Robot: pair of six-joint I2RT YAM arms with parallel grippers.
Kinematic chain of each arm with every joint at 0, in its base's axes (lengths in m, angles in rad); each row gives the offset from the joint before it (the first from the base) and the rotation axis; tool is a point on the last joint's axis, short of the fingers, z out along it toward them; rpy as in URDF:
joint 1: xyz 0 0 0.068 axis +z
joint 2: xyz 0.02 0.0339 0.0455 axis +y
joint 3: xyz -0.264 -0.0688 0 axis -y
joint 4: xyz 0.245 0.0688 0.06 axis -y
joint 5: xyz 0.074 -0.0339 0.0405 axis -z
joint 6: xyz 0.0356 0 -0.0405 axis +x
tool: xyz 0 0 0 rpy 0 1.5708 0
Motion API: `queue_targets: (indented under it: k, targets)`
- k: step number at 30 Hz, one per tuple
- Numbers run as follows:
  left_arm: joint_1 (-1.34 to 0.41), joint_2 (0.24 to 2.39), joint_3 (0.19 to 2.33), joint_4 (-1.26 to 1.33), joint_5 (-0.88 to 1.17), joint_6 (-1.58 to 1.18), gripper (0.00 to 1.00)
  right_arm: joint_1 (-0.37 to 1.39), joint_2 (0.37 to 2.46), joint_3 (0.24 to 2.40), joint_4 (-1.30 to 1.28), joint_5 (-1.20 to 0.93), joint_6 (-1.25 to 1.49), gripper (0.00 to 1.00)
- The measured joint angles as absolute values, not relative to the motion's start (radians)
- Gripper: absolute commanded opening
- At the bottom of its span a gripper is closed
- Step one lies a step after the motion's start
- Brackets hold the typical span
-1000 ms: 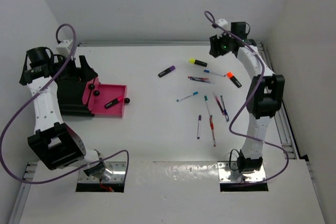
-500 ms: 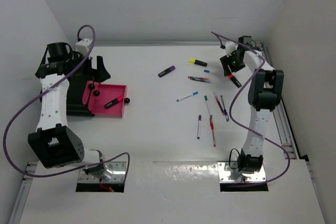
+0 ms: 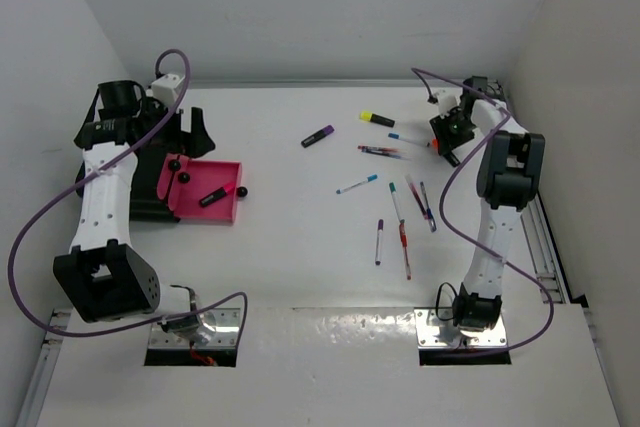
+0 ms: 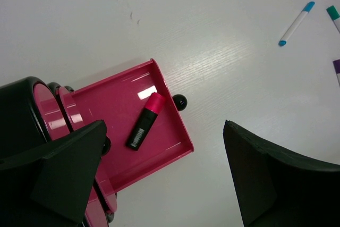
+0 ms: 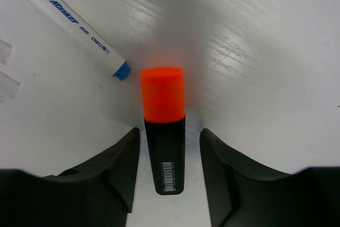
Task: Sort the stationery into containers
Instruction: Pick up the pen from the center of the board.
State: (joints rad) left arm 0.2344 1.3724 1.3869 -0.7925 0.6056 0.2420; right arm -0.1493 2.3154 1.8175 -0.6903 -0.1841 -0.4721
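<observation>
Lowered since before, right end effector straddles orange highlighter, jaws open.

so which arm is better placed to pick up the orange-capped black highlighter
Right: the right tool straddles the orange-capped black highlighter, a finger each side; the left tool hangs open over the magenta rectangular tray.

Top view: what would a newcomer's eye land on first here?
Probably the pink tray at the left, bright against the white table, with one pink highlighter lying in it. Next, the pens scattered across the right half, and at the far right the right hand, open astride an orange highlighter.
</observation>
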Motion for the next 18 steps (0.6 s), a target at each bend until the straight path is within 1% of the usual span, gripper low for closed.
queue_targets:
  k: [1,2,10,14,18]
  targets:
    - [0.234,1.371,1.382,-0.792,0.605,0.241,0.98,-0.149,2.320,1.819,-0.693,-0.185,-0.474,0.40]
    - [0.233,1.370,1.377,-0.789,0.604,0.237,0.97,-0.149,2.325,1.819,-0.697,-0.186,-0.470,0.33]
    - [0.226,1.359,1.337,-0.753,0.593,0.204,0.97,-0.150,2.313,1.799,-0.706,-0.229,-0.400,0.05]
    - [0.209,1.330,1.336,-0.729,0.590,0.184,0.97,-0.151,2.235,1.718,-0.729,-0.297,-0.301,0.01]
    - [0.166,1.285,1.320,-0.681,0.606,0.148,0.96,-0.149,2.066,1.653,-0.720,-0.408,-0.144,0.00]
